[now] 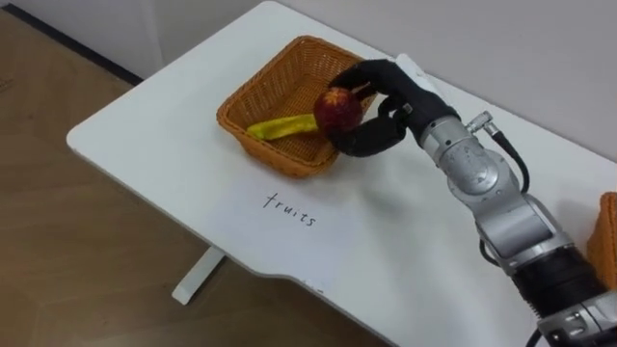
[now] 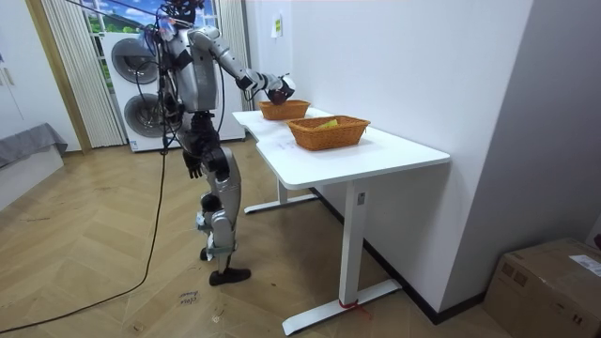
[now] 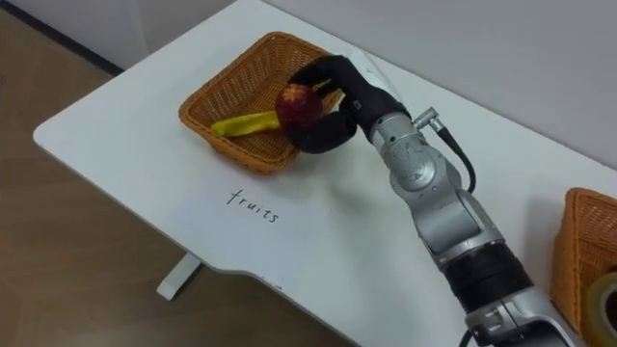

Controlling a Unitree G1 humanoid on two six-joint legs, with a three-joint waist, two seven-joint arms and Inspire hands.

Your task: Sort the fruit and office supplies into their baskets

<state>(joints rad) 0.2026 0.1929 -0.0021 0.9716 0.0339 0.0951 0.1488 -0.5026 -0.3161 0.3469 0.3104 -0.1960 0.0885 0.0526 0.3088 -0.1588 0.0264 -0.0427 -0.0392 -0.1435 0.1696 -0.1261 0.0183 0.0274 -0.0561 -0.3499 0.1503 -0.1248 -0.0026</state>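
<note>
apple (image 1: 337, 109): red, at near-right corner of basket (image 1: 280, 154), over its rim | right hand (image 1: 400, 101): fingers and thumb curled round apple | banana (image 1: 281, 126): lying in basket | table (image 1: 164, 154): white, carries basket | second basket (image 1: 607, 241): well apart, right | left hand (image 2: 192, 169): hangs beside hip

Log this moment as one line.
right hand shut on apple | over fruit basket | banana inside | left hand at side

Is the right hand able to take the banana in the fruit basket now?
Probably not yet: the right hand is full, curled round the apple; the banana itself lies uncovered.
</note>
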